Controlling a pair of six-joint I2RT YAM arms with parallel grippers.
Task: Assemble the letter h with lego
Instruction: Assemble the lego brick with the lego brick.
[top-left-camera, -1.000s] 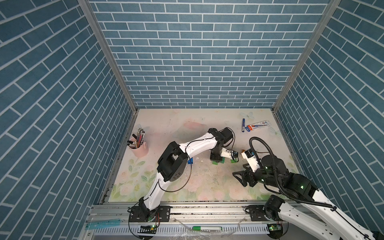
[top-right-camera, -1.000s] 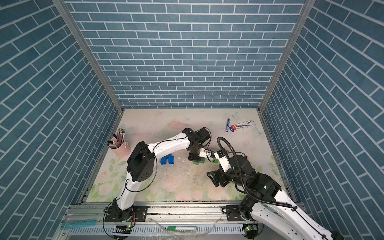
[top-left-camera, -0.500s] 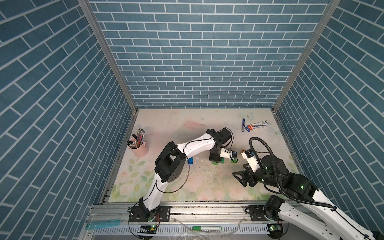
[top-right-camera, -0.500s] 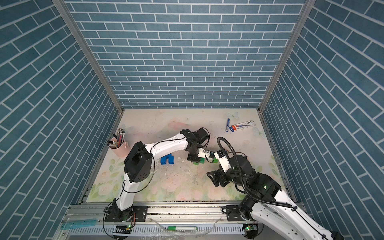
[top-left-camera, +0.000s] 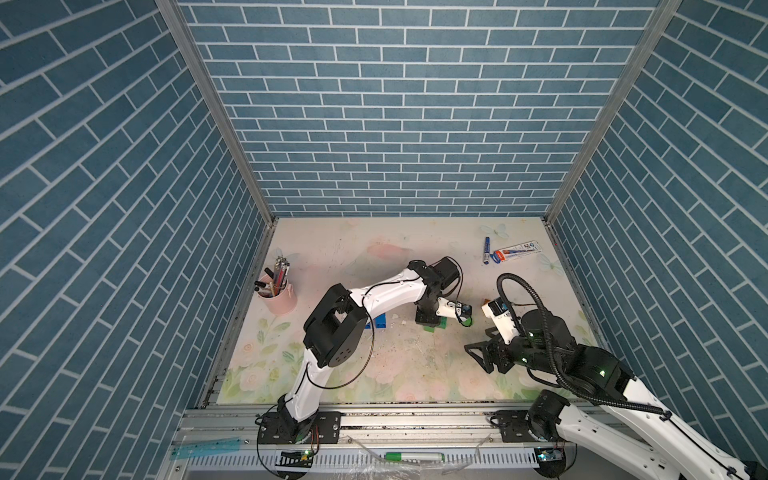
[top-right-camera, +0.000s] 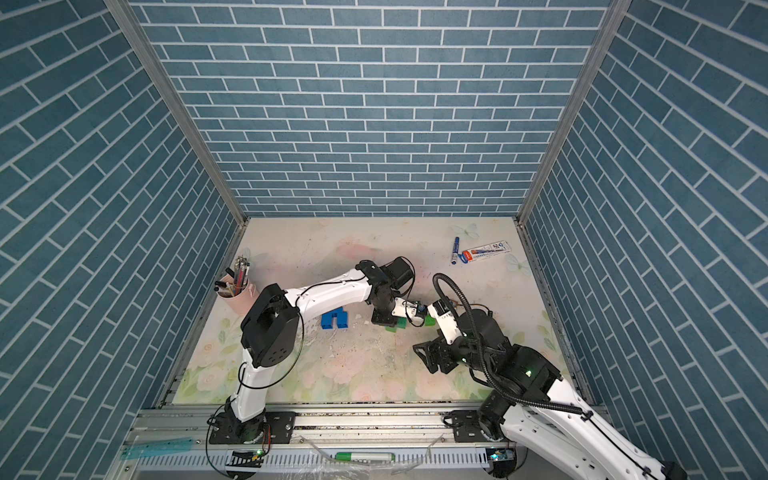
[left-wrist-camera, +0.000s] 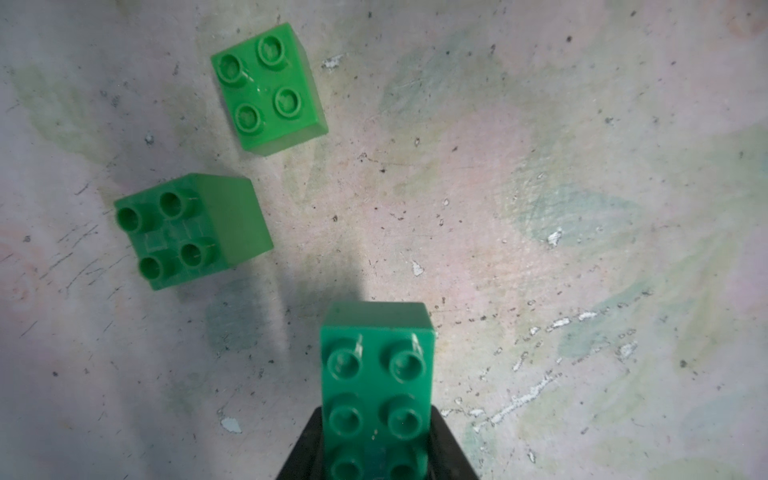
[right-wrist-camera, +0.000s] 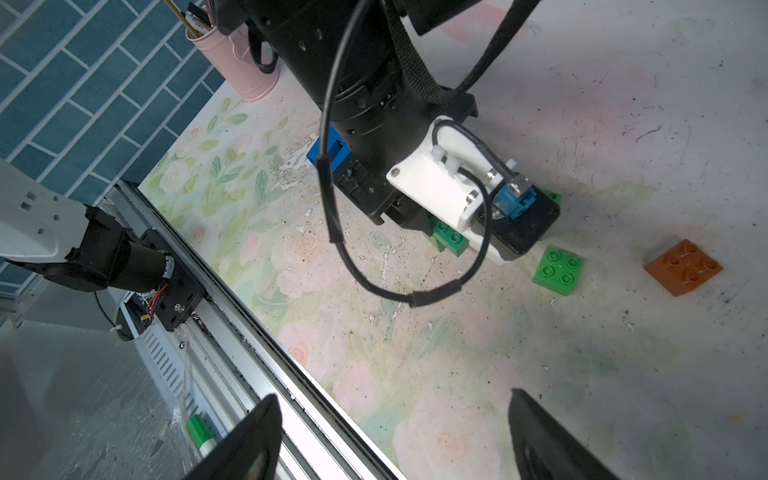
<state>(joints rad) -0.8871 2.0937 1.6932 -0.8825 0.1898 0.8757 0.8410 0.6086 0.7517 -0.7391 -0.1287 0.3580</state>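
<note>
My left fingers (left-wrist-camera: 446, 453) still pinch the long brick (left-wrist-camera: 376, 386), seemingly lifted, barely moved; my right fingers (right-wrist-camera: 540, 436) stay spread, so the h waits.

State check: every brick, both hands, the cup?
left hand: shut on long green brick
right hand: open, empty
long green brick: gripped by left hand
square green brick: loose on table, studs up
second square green brick: loose, touching nothing
orange brick: loose on table, untouched
blue bricks: joined, lying on table
pink cup: upright, holding pens
</note>
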